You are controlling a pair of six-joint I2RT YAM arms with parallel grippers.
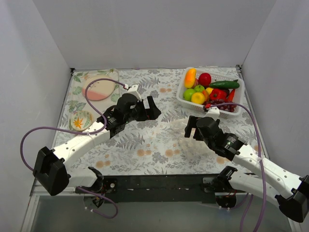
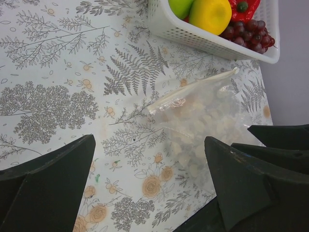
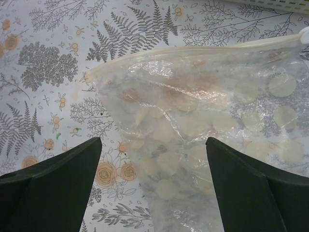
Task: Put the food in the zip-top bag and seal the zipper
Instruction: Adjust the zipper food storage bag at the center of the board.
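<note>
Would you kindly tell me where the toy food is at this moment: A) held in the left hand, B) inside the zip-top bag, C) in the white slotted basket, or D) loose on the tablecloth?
C: the food is piled in the white basket at the far right of the table, while the zip-top bag lies flat on the cloth with no food showing inside it.

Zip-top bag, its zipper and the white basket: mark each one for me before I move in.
zip-top bag (image 3: pixel 203 145), right wrist view, on its clear dotted body.
zipper (image 3: pixel 193 48), right wrist view, mid-length of the pale strip.
basket (image 2: pixel 193 36), left wrist view, on its slotted side wall.
</note>
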